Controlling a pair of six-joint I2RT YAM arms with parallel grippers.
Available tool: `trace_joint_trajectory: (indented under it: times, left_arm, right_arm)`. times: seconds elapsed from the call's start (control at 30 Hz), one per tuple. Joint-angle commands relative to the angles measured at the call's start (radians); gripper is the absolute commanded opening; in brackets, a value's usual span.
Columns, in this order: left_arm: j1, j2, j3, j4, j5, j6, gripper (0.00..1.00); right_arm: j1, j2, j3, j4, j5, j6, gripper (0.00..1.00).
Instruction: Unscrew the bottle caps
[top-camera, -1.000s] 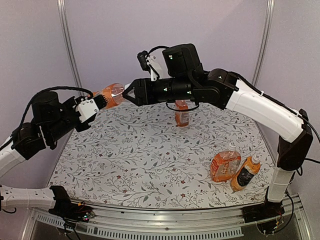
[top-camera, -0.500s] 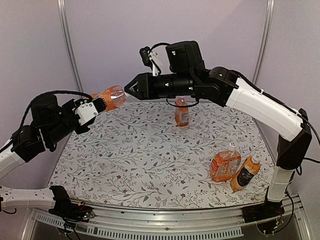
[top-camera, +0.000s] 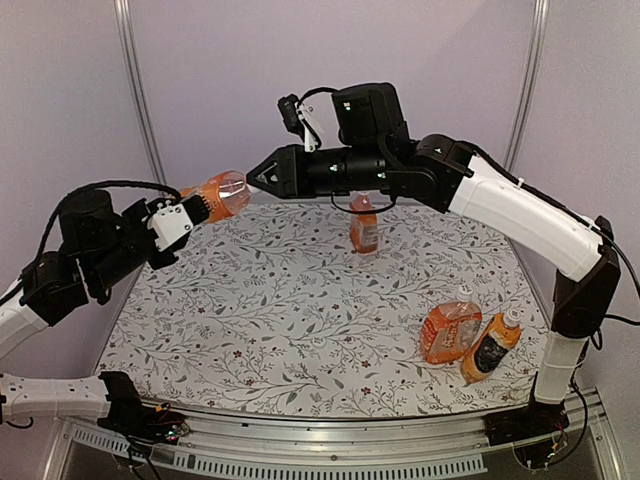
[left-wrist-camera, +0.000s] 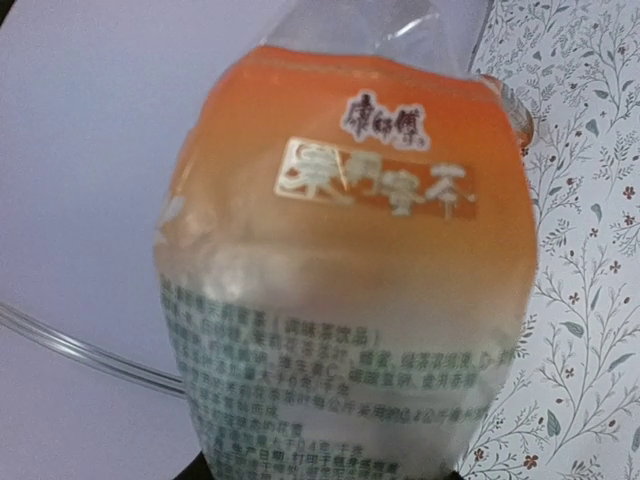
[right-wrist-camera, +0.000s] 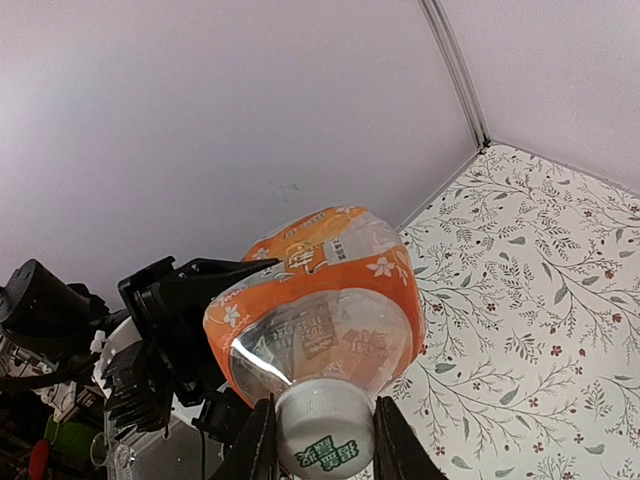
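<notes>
Pinched between the right gripper (top-camera: 256, 178) fingers: a small round white cap (right-wrist-camera: 323, 432), the green print on it too blurred to read. Held in mid-air over the table (top-camera: 250, 330) at its back left, topping a clear bottle (top-camera: 222, 188), almost level, base clamped in the left gripper (top-camera: 188, 208). On the orange label (left-wrist-camera: 350, 220): 康师傅; gold characters beneath blurred.

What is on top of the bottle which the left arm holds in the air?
A white cap closes the bottle, between the fingers of the right gripper. The neck under the cap is covered.
</notes>
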Motion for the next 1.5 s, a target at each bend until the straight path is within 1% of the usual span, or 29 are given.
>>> trace_joint_trajectory:
  times: [0.0,0.03,0.1,0.17,0.23,0.33,0.43,0.47,0.57,0.7,0.8,0.83,0.87,0.9,0.93,1.0,1.03,1.1,1.2,1.23,1.33,1.43,1.47]
  left_arm:
    - [-0.012,0.001,0.049,-0.032,0.038,-0.11,0.22]
    - [-0.011,0.001,0.071,-0.08,0.082,-0.147,0.21]
    - [-0.008,0.004,0.121,-0.205,0.222,-0.221,0.17]
    - [-0.007,0.013,0.174,-0.374,0.439,-0.22,0.17]
    - [-0.007,0.028,0.226,-0.51,0.637,-0.212,0.17]
    - [-0.001,0.05,0.289,-0.632,0.781,-0.21,0.17]
    - [0.009,0.07,0.343,-0.708,0.885,-0.209,0.17]
    - [0.01,0.078,0.361,-0.727,0.909,-0.207,0.17]
    - [0.01,0.098,0.386,-0.758,0.947,-0.205,0.17]
    - [0.01,0.098,0.382,-0.761,0.961,-0.208,0.17]
    - [0.013,0.088,0.361,-0.745,0.955,-0.228,0.17]
    - [0.015,0.084,0.354,-0.732,0.945,-0.236,0.17]
    - [0.017,0.079,0.346,-0.718,0.926,-0.245,0.17]
    - [0.019,0.075,0.334,-0.7,0.904,-0.251,0.17]
    - [0.02,0.073,0.325,-0.675,0.873,-0.255,0.16]
    - [0.022,0.067,0.305,-0.647,0.808,-0.24,0.14]
    - [0.022,0.064,0.293,-0.633,0.773,-0.228,0.14]
    - [0.022,0.057,0.264,-0.596,0.705,-0.207,0.14]
    - [0.02,0.047,0.225,-0.511,0.593,-0.192,0.16]
    - [0.019,0.043,0.212,-0.478,0.552,-0.185,0.17]
    - [0.019,0.038,0.184,-0.384,0.403,-0.152,0.18]
    - [0.017,0.043,0.164,-0.315,0.313,-0.101,0.2]
    - [0.017,0.047,0.158,-0.293,0.29,-0.088,0.2]
  right_arm:
    - [0.028,0.025,0.006,-0.025,-0.139,-0.106,0.0]
    - [0.039,0.022,0.006,-0.047,-0.165,-0.158,0.0]
    - [0.062,0.008,0.007,-0.12,-0.206,-0.298,0.0]
    - [0.088,-0.014,-0.004,-0.209,-0.237,-0.517,0.0]
    - [0.101,-0.041,-0.019,-0.284,-0.254,-0.676,0.0]
    - [0.127,-0.067,-0.023,-0.4,-0.233,-0.847,0.0]
    - [0.188,-0.081,-0.023,-0.493,-0.137,-1.078,0.0]
    - [0.205,-0.083,-0.021,-0.517,-0.103,-1.184,0.0]
    - [0.231,-0.085,-0.004,-0.555,-0.044,-1.369,0.0]
    - [0.241,-0.069,0.057,-0.593,0.035,-1.481,0.0]
    - [0.242,-0.065,0.054,-0.563,0.088,-1.525,0.0]
    - [0.242,-0.068,0.044,-0.536,0.101,-1.516,0.07]
    - [0.242,-0.075,0.03,-0.505,0.107,-1.494,0.26]
    - [0.242,-0.082,0.009,-0.465,0.116,-1.449,0.53]
    - [0.241,-0.097,-0.014,-0.415,0.123,-1.414,0.69]
    - [0.242,-0.139,-0.069,-0.31,0.142,-1.289,0.95]
    - [0.242,-0.163,-0.095,-0.259,0.145,-1.243,0.98]
    - [0.24,-0.208,-0.136,-0.179,0.184,-1.142,0.99]
    - [0.232,-0.24,-0.167,-0.091,0.224,-0.909,0.99]
    - [0.231,-0.24,-0.163,-0.09,0.235,-0.803,0.99]
    - [0.23,-0.233,-0.165,-0.099,0.276,-0.625,0.98]
    - [0.205,-0.209,-0.112,-0.154,0.364,-0.406,0.94]
    - [0.183,-0.201,-0.096,-0.177,0.369,-0.296,0.92]
